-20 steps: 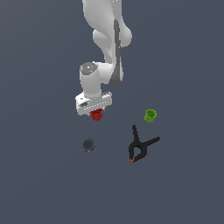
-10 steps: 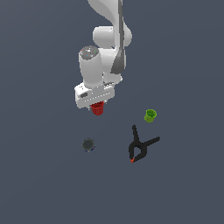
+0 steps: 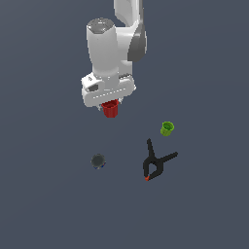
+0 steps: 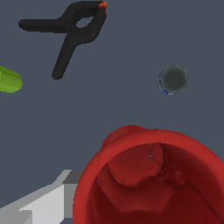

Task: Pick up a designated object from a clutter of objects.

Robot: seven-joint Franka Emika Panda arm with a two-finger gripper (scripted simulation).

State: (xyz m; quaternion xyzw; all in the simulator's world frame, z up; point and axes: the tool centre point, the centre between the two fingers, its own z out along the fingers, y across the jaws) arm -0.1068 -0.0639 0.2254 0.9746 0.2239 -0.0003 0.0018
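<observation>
One red cup hangs directly beneath the gripper, tucked up between its fingers and lifted clear of the grey worktop. The jaws stand closed on the cup's wall; in the wrist view its open rim fills the foreground and faces the camera, with one pale finger alongside. The cup's long axis appears to run roughly in line with the hand, so any coming move should be a straight carry upward, no reorientation needed.

Three items lie on the worktop below, well apart from the cup. The green cup lies towards the exterior view's right. The black spring clamp with orange tip lies near it, closer to the worktop's near edge. The dark grey knob sits in front and slightly left of the raised hand in the exterior view.

Judgement: pick substantially complete; slippage is the only risk.
</observation>
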